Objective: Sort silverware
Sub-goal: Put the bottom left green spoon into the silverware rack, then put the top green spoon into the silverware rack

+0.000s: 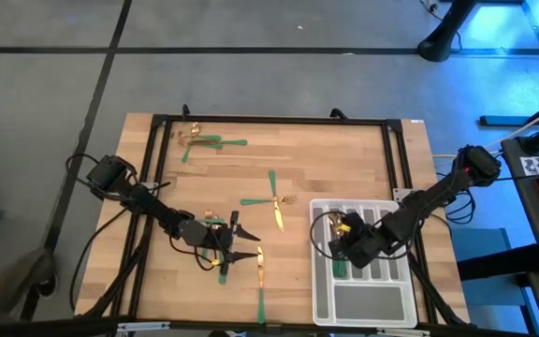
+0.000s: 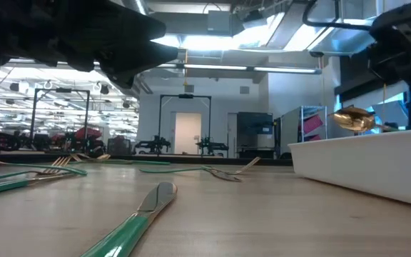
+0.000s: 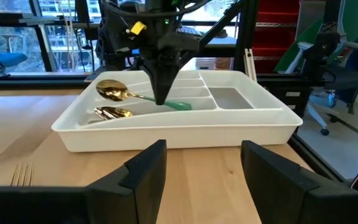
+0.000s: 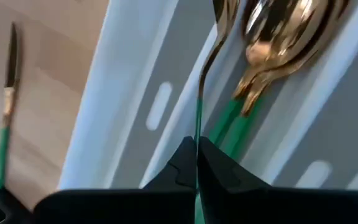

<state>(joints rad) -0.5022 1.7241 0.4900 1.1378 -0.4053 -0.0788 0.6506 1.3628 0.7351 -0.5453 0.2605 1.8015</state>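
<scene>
Right gripper sits over the left end of the white tray, fingers pinched together on the thin green handle of a spoon. Right wrist view shows the pinch edge-on: the handle runs straight up between the closed fingertips, gold neck above. It also shows two more spoons lying one on the other in the tray slot just beside the held one; the left wrist view shows them as a gold bowl lower in the same compartment.

Left gripper is well above the wood table, near its front edge, jaws apart and holding nothing. Left wrist view looks between its two dark fingers straight at the tray and the right arm; fork tines show on the table at one side.

High view alone gives the spread of loose silverware: a small pile at the far left corner, a crossed pair mid-table, a knife near the front edge just beside the left gripper, and another green handle under that gripper, partly hidden by it.

Low view shows the knife close up, lying flat, blade pointing away, with forks farther left and a fork mid-distance. The tray wall blocks its contents here; only the held spoon's bowl clears the rim. Dark arm bulk fills the upper left.
</scene>
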